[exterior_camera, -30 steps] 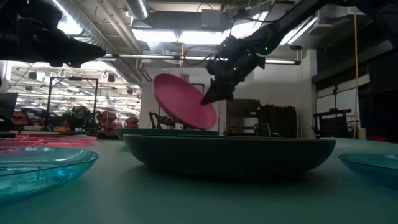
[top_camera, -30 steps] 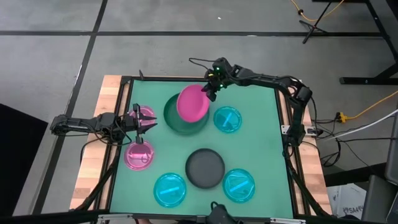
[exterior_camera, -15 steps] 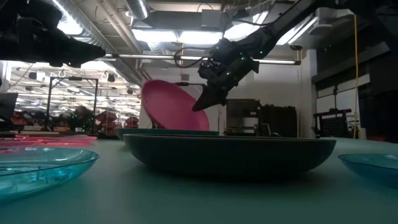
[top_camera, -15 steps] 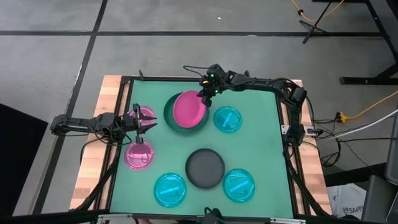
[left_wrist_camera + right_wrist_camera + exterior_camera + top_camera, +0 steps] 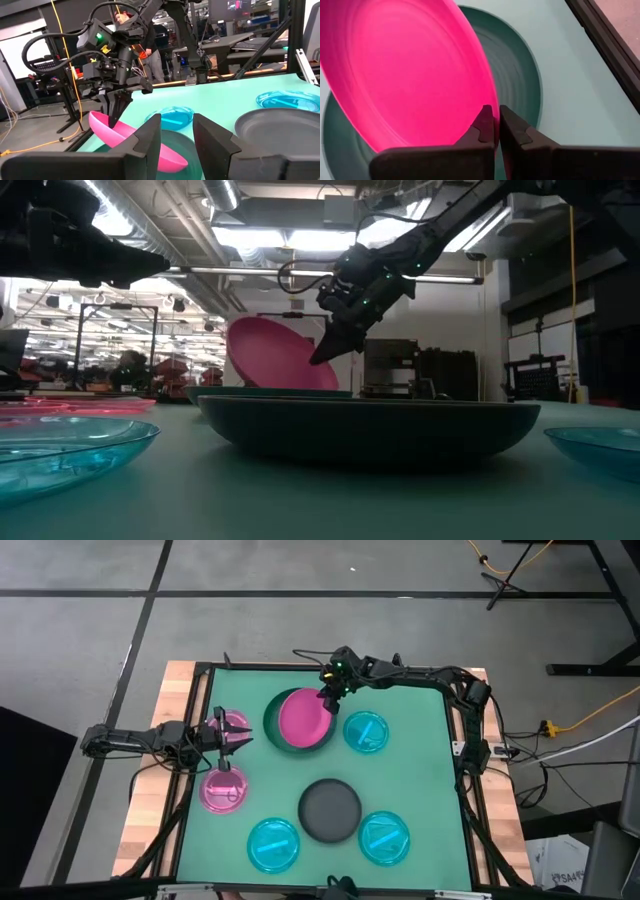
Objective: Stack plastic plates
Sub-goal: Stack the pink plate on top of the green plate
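The opaque pink plastic plate, pinched at its rim by the right claw, hangs tilted over the large dark green plastic plate near the counter's far edge; level and centre it before releasing. The left claw waits spread.

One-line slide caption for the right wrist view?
Right gripper pinches the tilted pink plate by its rim over the dark green plate.

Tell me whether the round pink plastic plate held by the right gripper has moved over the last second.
Yes. The round pink plastic plate, pinched by the right gripper, has shifted left and down, settling over the large dark green plastic plate instead of overhanging its right rim.
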Motion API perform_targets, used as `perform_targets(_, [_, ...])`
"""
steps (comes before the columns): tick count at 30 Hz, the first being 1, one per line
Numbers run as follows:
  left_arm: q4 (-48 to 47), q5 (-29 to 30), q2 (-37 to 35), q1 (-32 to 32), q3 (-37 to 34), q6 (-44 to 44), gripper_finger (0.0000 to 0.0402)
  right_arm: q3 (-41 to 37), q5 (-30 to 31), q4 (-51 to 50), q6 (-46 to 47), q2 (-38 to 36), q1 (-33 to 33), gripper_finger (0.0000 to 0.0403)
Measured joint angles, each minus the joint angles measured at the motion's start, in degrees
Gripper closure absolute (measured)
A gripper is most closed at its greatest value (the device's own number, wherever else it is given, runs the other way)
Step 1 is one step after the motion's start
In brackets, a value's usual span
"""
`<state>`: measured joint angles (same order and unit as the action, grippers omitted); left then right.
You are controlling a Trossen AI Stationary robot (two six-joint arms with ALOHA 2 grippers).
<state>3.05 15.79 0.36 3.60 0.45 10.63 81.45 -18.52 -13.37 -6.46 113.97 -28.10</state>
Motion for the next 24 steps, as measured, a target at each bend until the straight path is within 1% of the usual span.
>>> perform_targets(17, [0.00, 0.00, 0.00, 0.02, 0.00, 0.00, 0.0295, 0.00, 0.04, -0.07, -0.02, -0.02, 0.00, 0.0402])
perform_targets(20, [-0.02, 0.00, 0.00, 0.00, 0.00, 0.00, 0.0295, 0.00, 0.07, -0.07, -0.03, -0.01, 0.00, 0.0392])
perform_targets(24, [-0.02, 0.00, -0.01, 0.01, 0.00, 0.00, 0.0295, 0.00, 0.11, -0.04, -0.04, -0.02, 0.00, 0.0370])
